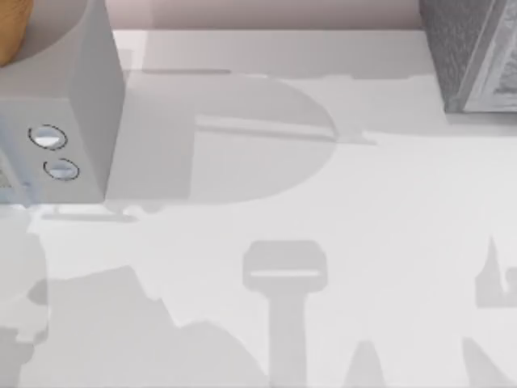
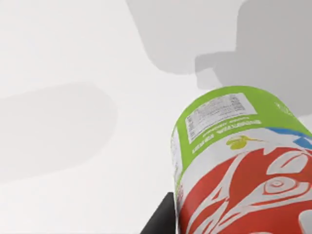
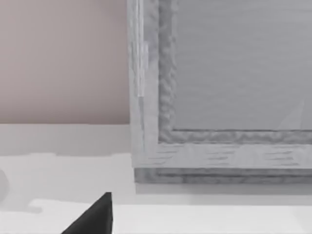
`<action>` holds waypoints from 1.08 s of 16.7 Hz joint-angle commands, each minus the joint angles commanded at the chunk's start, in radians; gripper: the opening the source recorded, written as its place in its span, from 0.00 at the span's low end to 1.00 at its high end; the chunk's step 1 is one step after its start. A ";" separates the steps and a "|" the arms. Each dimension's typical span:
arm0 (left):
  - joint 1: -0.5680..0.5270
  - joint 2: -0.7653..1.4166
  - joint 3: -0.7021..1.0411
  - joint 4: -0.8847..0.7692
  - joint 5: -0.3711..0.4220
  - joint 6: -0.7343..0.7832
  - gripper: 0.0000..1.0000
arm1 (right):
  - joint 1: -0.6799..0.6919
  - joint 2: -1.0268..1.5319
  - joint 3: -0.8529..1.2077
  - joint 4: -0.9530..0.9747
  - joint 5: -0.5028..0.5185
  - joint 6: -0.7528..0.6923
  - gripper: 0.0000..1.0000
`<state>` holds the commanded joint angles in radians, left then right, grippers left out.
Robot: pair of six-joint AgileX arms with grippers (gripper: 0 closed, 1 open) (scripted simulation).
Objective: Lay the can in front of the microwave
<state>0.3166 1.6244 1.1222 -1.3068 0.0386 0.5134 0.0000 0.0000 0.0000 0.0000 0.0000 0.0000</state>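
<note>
The can sits gripped in the left arm's jaws, green base pointing down at the bare surface; the right arm's jaws' state I cannot tell, near the grey cabinet.

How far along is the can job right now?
Done: the can is picked up, close against the left tool in the left wrist view, above bare table. In hand: carrying it. Left: laying it in front of the microwave, at the top view's left.

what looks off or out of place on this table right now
Nothing stands out. The can is intact, close before the left wrist camera above the bare white table, with no spill. The microwave sits squarely at the table's left.
</note>
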 joint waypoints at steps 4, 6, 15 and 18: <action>0.241 -0.035 -0.012 0.145 -0.025 0.101 0.00 | 0.000 0.000 0.000 0.000 0.000 0.000 1.00; 0.298 -0.037 -0.002 0.188 -0.034 0.129 0.00 | 0.000 0.000 0.000 0.000 0.000 0.000 1.00; 0.312 -0.031 -0.013 0.218 -0.037 0.137 0.00 | 0.000 0.000 0.000 0.000 0.000 0.000 1.00; 0.314 -0.029 -0.022 0.232 -0.037 0.137 0.00 | 0.000 0.000 0.000 0.000 0.000 0.000 1.00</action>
<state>0.6302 1.5951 1.0997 -1.0749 0.0017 0.6506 0.0000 0.0000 0.0000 0.0000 0.0000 0.0000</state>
